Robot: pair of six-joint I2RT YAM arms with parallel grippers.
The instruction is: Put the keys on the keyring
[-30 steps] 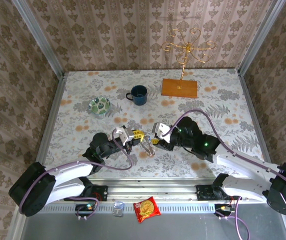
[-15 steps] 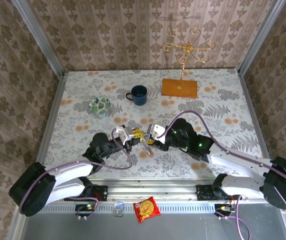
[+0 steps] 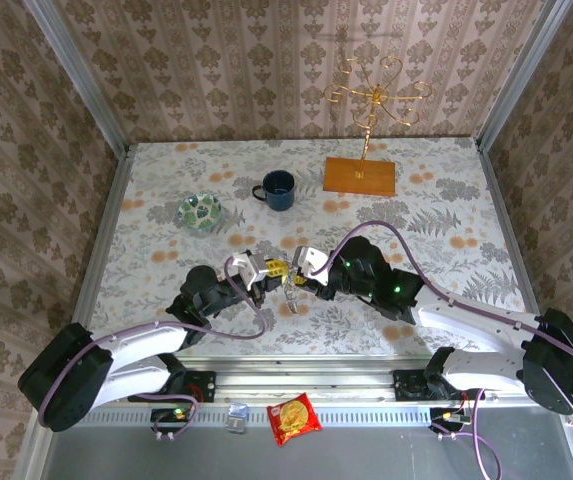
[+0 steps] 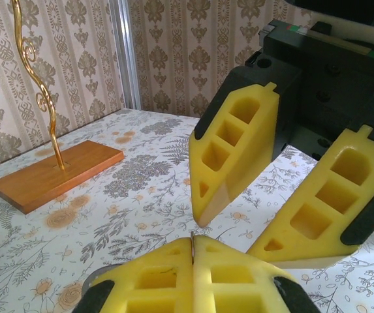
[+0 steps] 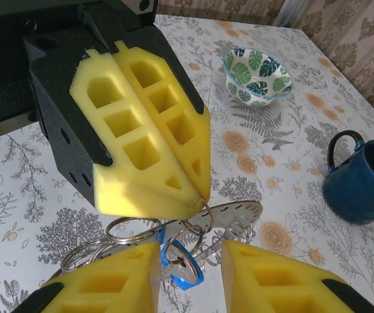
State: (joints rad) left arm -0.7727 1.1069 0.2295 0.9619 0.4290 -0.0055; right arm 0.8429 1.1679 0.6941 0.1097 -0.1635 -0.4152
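My left gripper (image 3: 269, 268) is shut on the keyring (image 5: 206, 207), a thin metal ring pinched edge-on between its yellow fingertips (image 4: 192, 242). From that ring hang several wire rings (image 5: 131, 228), a flat slotted metal plate (image 5: 242, 214) and a blue-headed key (image 5: 188, 272), all above the table (image 3: 166, 200). In the top view the bunch (image 3: 292, 297) dangles between the two arms. My right gripper (image 5: 190, 254) faces the left one from the right, open. Its fingers (image 5: 111, 287) flank the blue key, which lies close to the left finger.
A green leaf-patterned bowl (image 3: 199, 211) and a blue mug (image 3: 278, 189) stand behind the grippers. The gold wire stand (image 3: 371, 95) on its wooden base (image 3: 360, 176) is at the back right. A snack packet (image 3: 294, 418) lies below the table's front rail.
My right gripper has moved left, closer to the left gripper, and its jaws have narrowed around the hanging blue key. The left gripper has held still.
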